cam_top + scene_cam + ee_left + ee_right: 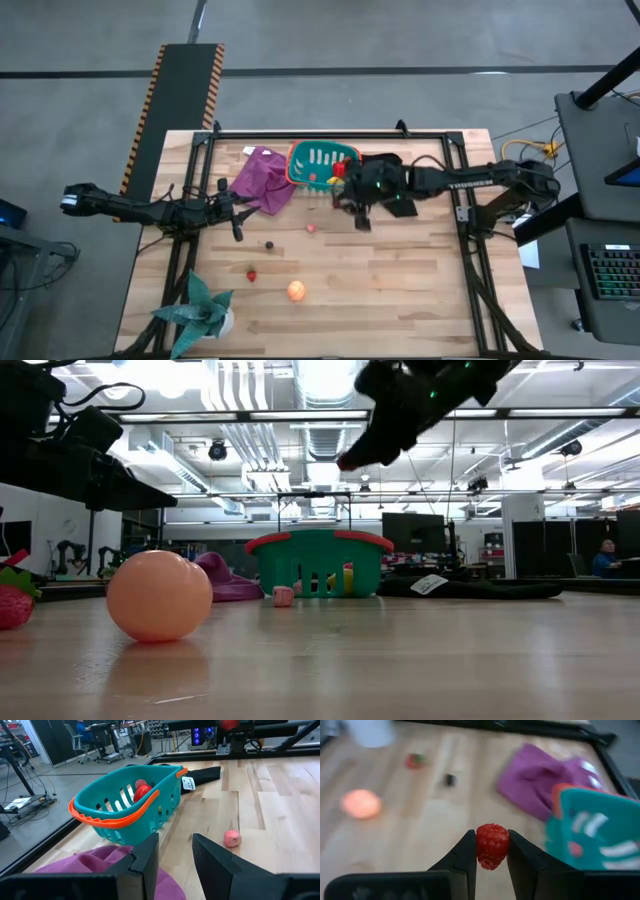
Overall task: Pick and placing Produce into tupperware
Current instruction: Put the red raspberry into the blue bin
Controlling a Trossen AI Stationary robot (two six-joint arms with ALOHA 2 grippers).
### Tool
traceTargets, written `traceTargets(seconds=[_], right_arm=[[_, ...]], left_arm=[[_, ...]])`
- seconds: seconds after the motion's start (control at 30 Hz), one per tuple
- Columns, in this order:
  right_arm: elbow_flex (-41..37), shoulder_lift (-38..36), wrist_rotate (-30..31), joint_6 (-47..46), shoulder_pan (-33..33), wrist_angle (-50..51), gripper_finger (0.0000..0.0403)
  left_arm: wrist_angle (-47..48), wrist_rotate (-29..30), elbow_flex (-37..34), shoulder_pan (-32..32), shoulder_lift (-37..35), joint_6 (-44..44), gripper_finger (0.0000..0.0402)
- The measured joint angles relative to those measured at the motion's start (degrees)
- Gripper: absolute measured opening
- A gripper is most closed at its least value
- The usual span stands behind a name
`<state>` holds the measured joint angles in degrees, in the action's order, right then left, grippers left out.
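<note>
The red raspberry (pixel 492 845) is sitting between the fingers of the right hand (pixel 492 851), which is grasping it in the air near the teal tupperware (pixel 318 165) at the desk's (pixel 400 290) far edge. The grip is lying low on the small rounded berry, so a jolt could be squeezing it out, and a release short of the orange rim would be sending it rolling across the desk. The left hand (pixel 175 851) is hovering empty, fingers slightly parted, over the purple cloth (pixel 262 178). The orange-peach ball (pixel 296 291), strawberry (pixel 251 274), dark piece (pixel 268 243) and pink piece (pixel 311 228) are lying loose. The right arm is hiding part of the tupperware in the high view, and its contents are only partly showing.
</note>
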<state>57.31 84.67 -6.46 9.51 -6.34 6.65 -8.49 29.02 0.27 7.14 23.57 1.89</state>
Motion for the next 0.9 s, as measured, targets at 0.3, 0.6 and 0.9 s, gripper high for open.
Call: traceTargets(seconds=[0.3,0.6,0.9], right_arm=[[2.4,2.9,0.5,0.2,-11.4,1.2,0.0073],[10.6,12.1,5.5,2.7,-16.9,9.7,0.0073],[20.3,19.2,7.0,0.0,-20.4,17.2,0.0073]], left_arm=[[0.0,0.0,0.0,0.0,0.0,0.0,0.0105],[-0.1,0.3,0.0,0.0,0.0,1.9,0.0105],[-0.1,1.7,0.0,0.0,-0.1,2.1,0.0105]])
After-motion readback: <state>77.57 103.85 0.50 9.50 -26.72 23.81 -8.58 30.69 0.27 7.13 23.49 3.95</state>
